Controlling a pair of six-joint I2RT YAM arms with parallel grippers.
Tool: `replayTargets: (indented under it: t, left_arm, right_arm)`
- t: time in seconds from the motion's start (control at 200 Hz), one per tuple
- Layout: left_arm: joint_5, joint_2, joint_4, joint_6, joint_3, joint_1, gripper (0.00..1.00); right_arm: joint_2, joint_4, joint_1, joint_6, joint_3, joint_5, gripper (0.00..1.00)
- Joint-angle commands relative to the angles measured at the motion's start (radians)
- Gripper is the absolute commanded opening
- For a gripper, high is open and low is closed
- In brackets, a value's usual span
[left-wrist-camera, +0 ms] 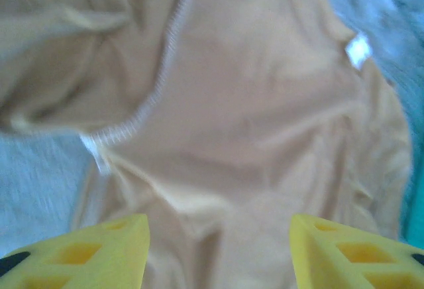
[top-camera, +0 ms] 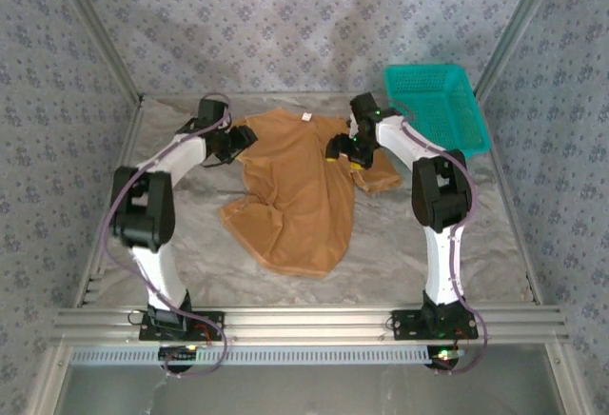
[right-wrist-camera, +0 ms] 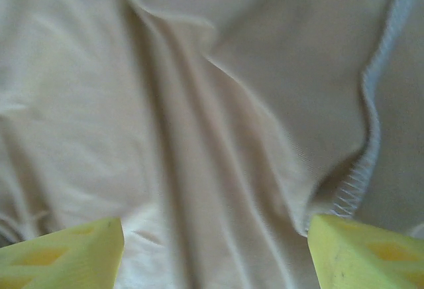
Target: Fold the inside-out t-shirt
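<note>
Two grippers flank the inside-out t-shirt spread at the centre of the table in the top view, left gripper at one shoulder, right gripper at the other; the left wrist view shows its fingers apart above the cloth, and the right wrist view shows the same.

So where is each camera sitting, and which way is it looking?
Top external: high behind the arms, looking down on the table, t-shirt and teal basket; both arms show.
Left wrist: on the left wrist, looking down at the t-shirt's white label; the left gripper holds its yellow fingers apart below.
Right wrist: on the right wrist, close over creased cloth and a stitched seam; the right gripper holds its yellow fingers apart.
Shared: top and left wrist both show the white label.
</note>
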Motion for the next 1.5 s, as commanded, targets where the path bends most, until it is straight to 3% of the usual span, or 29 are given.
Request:
replayTargets:
  t: [0.0, 0.205, 0.365, 0.465, 0.595, 0.695, 0.77, 0.889, 1.034, 1.129, 1.269, 1.359, 1.499]
  left_arm:
    - [0.063, 0.130, -0.084, 0.062, 0.119, 0.009, 0.56]
    - [0.065, 0.334, -0.146, 0.091, 0.297, 0.083, 0.54]
    - [0.069, 0.418, -0.183, 0.116, 0.435, 0.134, 0.52]
    - [0.094, 0.361, -0.154, 0.133, 0.414, 0.134, 0.52]
    - [0.030, 0.153, -0.126, 0.161, 0.253, 0.115, 0.53]
    - [-0.059, -0.066, -0.119, 0.158, 0.057, 0.101, 0.53]
    - [-0.093, -0.230, -0.100, 0.134, -0.119, 0.077, 0.54]
    - [-0.091, -0.436, -0.061, 0.082, -0.383, -0.012, 0.54]
    - [-0.099, -0.589, 0.006, -0.009, -0.620, -0.148, 0.54]
    - [-0.137, -0.649, 0.042, -0.057, -0.727, -0.205, 0.54]
    - [-0.158, -0.685, 0.043, -0.084, -0.819, -0.214, 0.53]
    - [-0.169, -0.704, 0.043, -0.089, -0.849, -0.214, 0.53]
    - [-0.188, -0.740, 0.014, -0.081, -0.853, -0.214, 0.53]
  right_arm:
    - [0.001, 0.040, -0.005, 0.016, -0.034, 0.019, 0.75]
    - [0.089, 0.023, -0.030, 0.003, 0.006, 0.055, 0.75]
    - [0.227, -0.058, -0.062, -0.047, 0.212, 0.090, 0.75]
    - [0.269, -0.104, -0.066, -0.079, 0.354, 0.088, 0.75]
    - [0.199, -0.135, -0.028, -0.096, 0.398, 0.082, 0.75]
    - [0.080, -0.129, 0.026, -0.111, 0.281, 0.104, 0.74]
    - [-0.036, -0.087, 0.075, -0.108, 0.100, 0.119, 0.69]
    - [-0.238, -0.008, 0.174, -0.075, -0.219, 0.163, 0.49]
    - [-0.438, 0.049, 0.321, 0.018, -0.502, 0.218, 0.36]
    - [-0.526, 0.062, 0.421, 0.088, -0.641, 0.258, 0.35]
    - [-0.598, 0.096, 0.530, 0.162, -0.747, 0.298, 0.38]
    - [-0.591, 0.118, 0.556, 0.188, -0.775, 0.302, 0.44]
    - [-0.545, 0.140, 0.563, 0.196, -0.781, 0.305, 0.44]
